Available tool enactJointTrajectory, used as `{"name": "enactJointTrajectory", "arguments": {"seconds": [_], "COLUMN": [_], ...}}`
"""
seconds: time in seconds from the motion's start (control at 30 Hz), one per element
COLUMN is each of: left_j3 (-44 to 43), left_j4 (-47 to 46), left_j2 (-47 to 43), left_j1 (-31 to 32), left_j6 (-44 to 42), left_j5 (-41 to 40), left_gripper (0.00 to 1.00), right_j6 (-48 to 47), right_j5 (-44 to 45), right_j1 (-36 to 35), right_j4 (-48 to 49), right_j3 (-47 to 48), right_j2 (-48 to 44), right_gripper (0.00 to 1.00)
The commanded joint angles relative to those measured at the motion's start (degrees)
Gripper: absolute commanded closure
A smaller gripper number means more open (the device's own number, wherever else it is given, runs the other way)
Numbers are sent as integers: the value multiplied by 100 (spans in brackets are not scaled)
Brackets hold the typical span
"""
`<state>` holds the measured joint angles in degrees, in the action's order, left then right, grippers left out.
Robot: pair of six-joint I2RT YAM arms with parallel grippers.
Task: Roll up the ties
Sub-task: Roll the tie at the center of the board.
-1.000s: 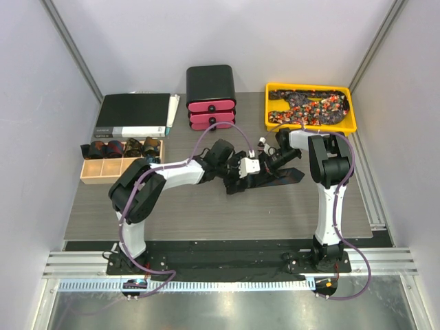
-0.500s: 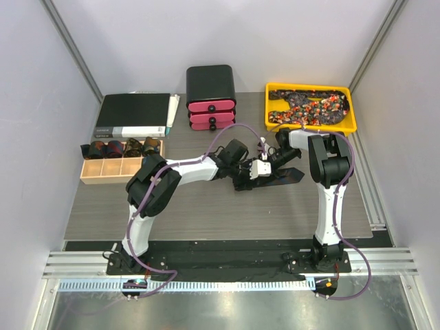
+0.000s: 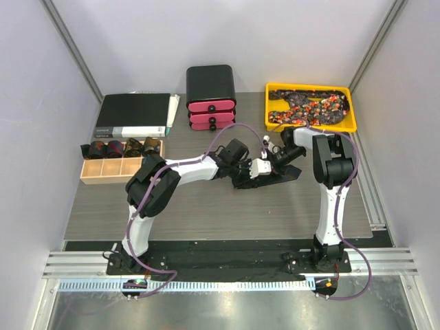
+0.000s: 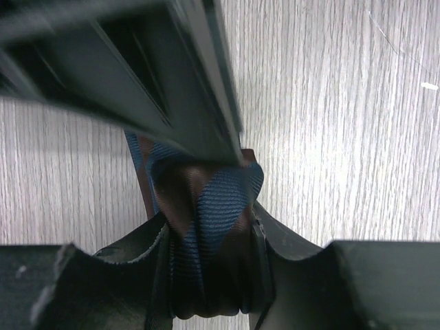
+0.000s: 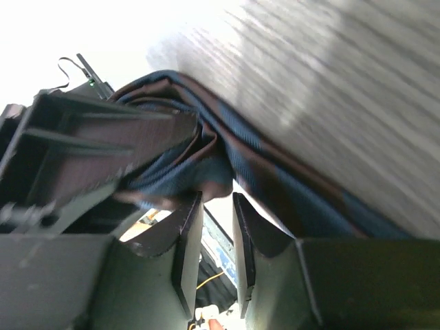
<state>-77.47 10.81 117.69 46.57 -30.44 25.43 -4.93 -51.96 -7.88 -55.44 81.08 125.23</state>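
Note:
A dark tie (image 3: 284, 175) with blue and brown stripes lies at mid-table, its near end bunched into a small roll (image 4: 206, 199). My left gripper (image 4: 210, 237) is shut on that roll, and the fabric is squeezed between both fingers (image 4: 295, 265). In the top view the left gripper (image 3: 254, 173) sits just left of my right gripper (image 3: 273, 165). The right gripper (image 5: 216, 203) stands open with a narrow empty gap, its tips just below the tie (image 5: 275, 185). More speckled ties (image 3: 309, 106) fill the yellow tray (image 3: 311, 128). Rolled ties (image 3: 124, 147) sit in the wooden box (image 3: 120, 168).
A black and pink drawer unit (image 3: 211, 96) stands at the back centre. A black binder (image 3: 133, 115) lies at the back left, behind the wooden box. The yellow tray is close behind the right arm. Grey walls close in both sides.
My left arm reached right and its gripper closed on the tie's roll. My right gripper, shut before, has opened slightly and let go of the fabric.

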Motion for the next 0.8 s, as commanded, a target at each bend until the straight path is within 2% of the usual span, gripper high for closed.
{"name": "enactJointTrajectory", "arguments": {"seconds": [0.0,0.2,0.33,0.47,0.7,0.77], "left_j3": [303,303,373,522,1181,1252], "left_j4": [694,747,668,405,-930,-993], "left_j2": [-27,-9,-70,-281,-1054,-1090], "left_j1": [-25,-60,-147,-262,-367,-350], "left_j6": [90,38,134,555,1750,1760], "left_j5": [-170,-152,-82,102,-12,-20], "left_gripper": [99,100,100,99,100,100], "right_j6": [-289,-97,80,27,18,27], "right_j5": [-112,124,983,1486,1953,1997], "right_j1": [146,155,146,129,137,137], "right_j4": [-231,6,314,323,350,367], "right_j3": [452,532,330,172,75,83], "right_j2": [-421,-60,-51,107,230,265], "right_gripper": [70,71,71,74,77,78]}}
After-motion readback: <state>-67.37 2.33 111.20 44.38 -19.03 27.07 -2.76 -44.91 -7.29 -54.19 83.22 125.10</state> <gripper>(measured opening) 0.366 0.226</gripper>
